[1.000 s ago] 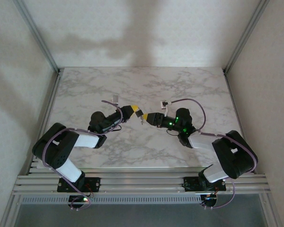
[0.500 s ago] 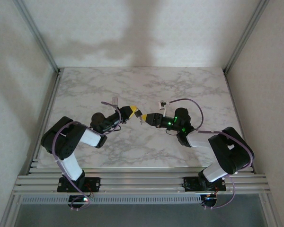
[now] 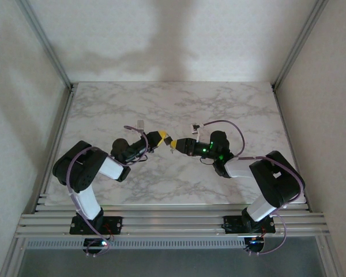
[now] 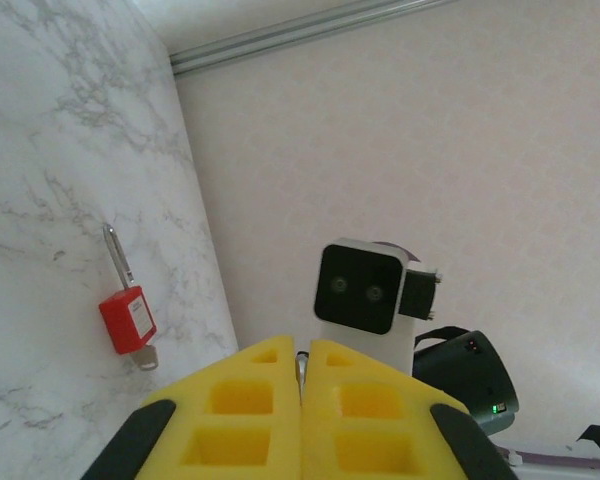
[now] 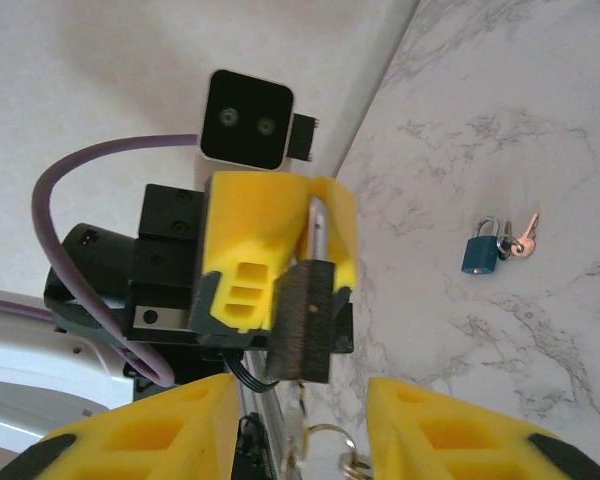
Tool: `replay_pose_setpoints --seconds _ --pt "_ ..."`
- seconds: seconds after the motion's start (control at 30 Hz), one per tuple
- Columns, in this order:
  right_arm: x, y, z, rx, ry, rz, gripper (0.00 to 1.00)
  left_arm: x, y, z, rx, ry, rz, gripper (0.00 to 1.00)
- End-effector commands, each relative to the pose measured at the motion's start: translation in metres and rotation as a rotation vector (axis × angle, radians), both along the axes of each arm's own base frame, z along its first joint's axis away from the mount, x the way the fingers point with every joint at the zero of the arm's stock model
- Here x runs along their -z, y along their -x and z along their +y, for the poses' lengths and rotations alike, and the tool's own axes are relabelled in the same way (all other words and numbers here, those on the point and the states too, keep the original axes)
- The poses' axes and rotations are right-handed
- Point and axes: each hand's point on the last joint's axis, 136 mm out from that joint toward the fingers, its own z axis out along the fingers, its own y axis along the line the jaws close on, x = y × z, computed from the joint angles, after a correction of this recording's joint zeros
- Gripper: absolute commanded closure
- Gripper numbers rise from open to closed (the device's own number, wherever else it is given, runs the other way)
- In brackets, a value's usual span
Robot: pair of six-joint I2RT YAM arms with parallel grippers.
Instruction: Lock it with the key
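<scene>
**Padlock held aloft between the two arms, keys hanging in the gap**

Over the middle of the marble surface [image 3: 219, 107] the two arms meet almost tip to tip. The left fingers [image 3: 164, 138] are pressed together on the black padlock [image 5: 302, 320]. In the right wrist view its silver shackle [image 5: 315, 225] runs up between the two yellow pads, and the dark body juts out towards the other arm. In the left wrist view the same pads are closed, with only a thin strip of metal showing in the seam.

The right fingers [image 3: 177, 143] stand apart just in front of the lock. In their own wrist view a yellow finger sits on each side of a clear gap. A key ring [image 5: 323, 428] with small keys hangs below the padlock body in that gap, touching neither finger as far as the view shows. Whether a key is seated in the keyhole cannot be made out.

Two other locks lie flat on the surface, well clear of the arms. One is a blue padlock [image 5: 478, 255] with its keys [image 5: 521, 240] just beside it. The other is a red padlock [image 4: 127, 322] with a long, thin shackle and a key at its base.
</scene>
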Motion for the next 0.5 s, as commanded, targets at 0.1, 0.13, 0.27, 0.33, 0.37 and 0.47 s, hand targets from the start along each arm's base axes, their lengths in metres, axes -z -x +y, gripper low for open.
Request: replay_pose_setpoints --seconds 0.1,0.13,0.27,0.33,0.37,0.47 --pt "-0.0142 0.0018 0.0084 -0.035 -0.031 -0.043 0.65 -0.0197 0.0052 0.0042 0.01 0.045 -0.083 1.0" --pt "-0.0143 0.0022 0.0092 -0.039 -0.032 -0.041 0.65 -0.0191 0.0049 0.0047 0.007 0.044 -0.082 1.0" --pt "-0.013 0.0033 0.0117 -0.048 -0.029 -0.036 0.67 -0.018 0.0043 0.0072 -0.001 0.05 -0.075 1.0" --pt "-0.0128 0.0033 0.0127 -0.054 -0.026 -0.033 0.69 -0.0188 0.0043 0.0088 -0.003 0.061 -0.075 1.0" --pt "-0.0114 0.0036 0.0133 -0.058 -0.024 -0.028 0.69 -0.0184 0.0041 0.0094 -0.005 0.063 -0.073 1.0" --pt "-0.0102 0.0032 0.014 -0.06 -0.02 -0.022 0.69 -0.0175 0.0032 0.0124 -0.013 0.07 -0.069 1.0"
